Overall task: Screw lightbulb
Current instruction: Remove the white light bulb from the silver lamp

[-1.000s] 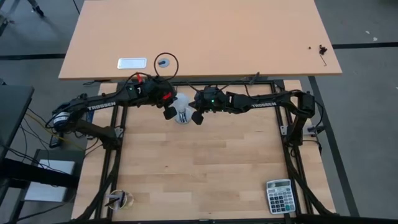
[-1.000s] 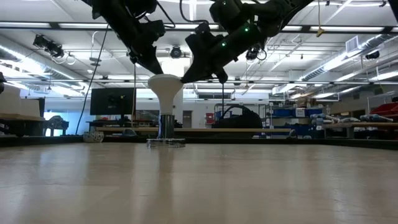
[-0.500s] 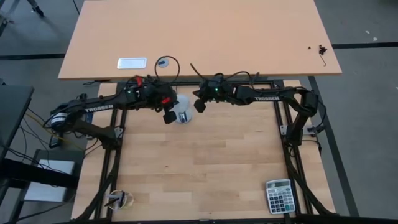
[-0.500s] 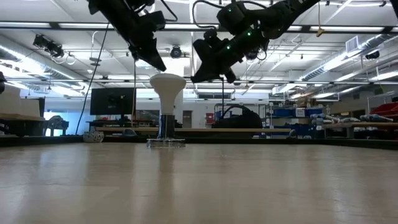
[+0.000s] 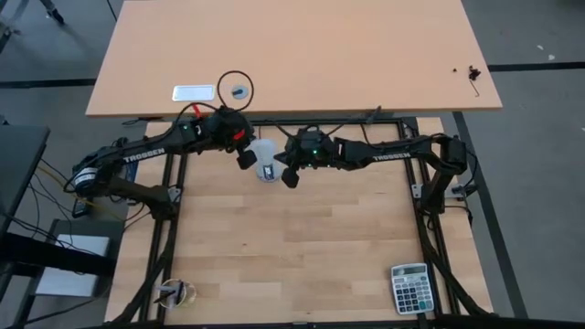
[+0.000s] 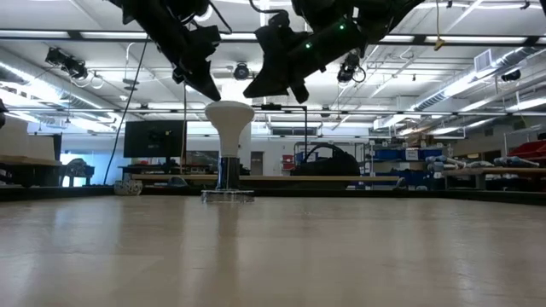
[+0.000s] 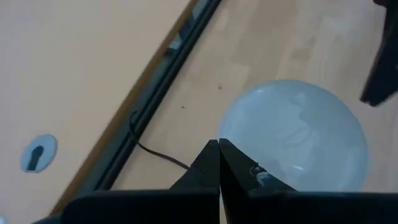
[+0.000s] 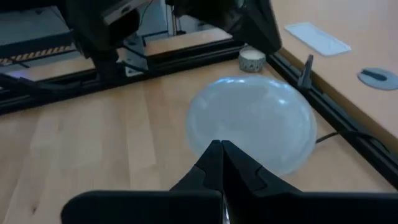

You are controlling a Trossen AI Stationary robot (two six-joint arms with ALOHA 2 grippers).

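The white cone-shaped lightbulb (image 6: 229,118) stands upright, wide face up, with its narrow base in a dark socket (image 6: 228,173) on a flat foot (image 6: 228,195) on the wooden table. From above it is a pale round face (image 5: 265,162), also seen in the left wrist view (image 7: 292,140) and the right wrist view (image 8: 252,124). My left gripper (image 5: 245,159) is shut, just above and to the left of the bulb's face (image 6: 211,92). My right gripper (image 5: 285,174) is shut, above and to the right of the bulb (image 6: 275,87). Neither gripper touches the bulb.
A second, light tabletop (image 5: 366,55) lies beyond the dark frame rail (image 5: 366,119), bearing a white flat plate (image 5: 194,92) and a grey disc (image 5: 239,90). A calculator (image 5: 410,288) sits at the near right and a tape roll (image 5: 174,292) at the near left.
My right gripper swung away from the bulb toward the far edge, then came back toward the near edge beside the bulb, ending higher and turned. My left gripper stayed close above the bulb's left side. The bulb has not moved.
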